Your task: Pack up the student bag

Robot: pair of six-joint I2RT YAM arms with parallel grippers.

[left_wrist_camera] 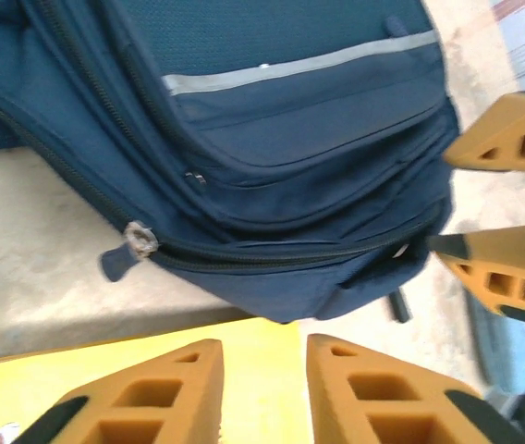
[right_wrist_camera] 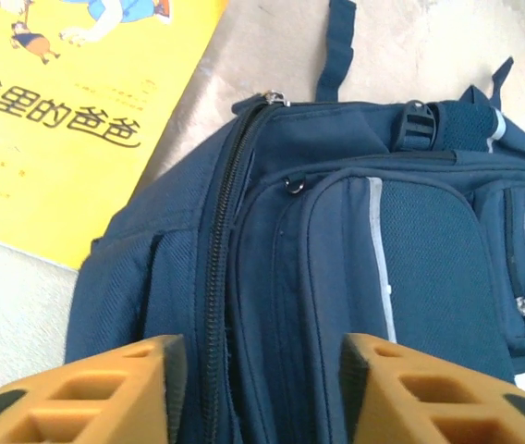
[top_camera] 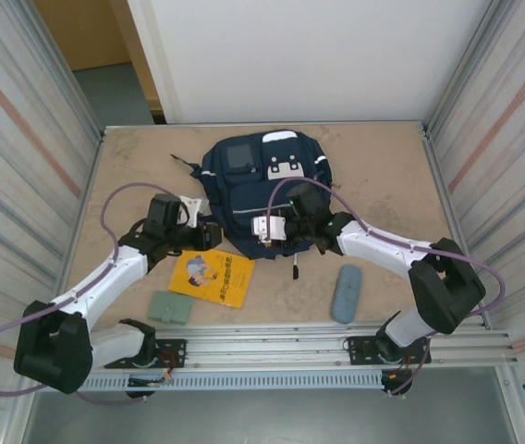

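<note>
Best to pinch the zip pull (left_wrist_camera: 138,239) squarely with the left gripper (left_wrist_camera: 264,356), fingers slightly apart on nothing, and to pin the fabric with the right gripper (right_wrist_camera: 262,347), fingers wide apart and empty over the zip. Navy bag (top_camera: 262,185) lying flat near the middle of the table's (top_camera: 133,157) far edge, main zip shut, white patches facing up.

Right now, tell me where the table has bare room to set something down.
Bare beige tabletop lies left and right of the navy fabric backpack, at the far corners. A smaller patch sits between the yellow book and the grey-blue oblong pencil case. Crowded: the backpack's near edge, with left gripper and right gripper.
</note>
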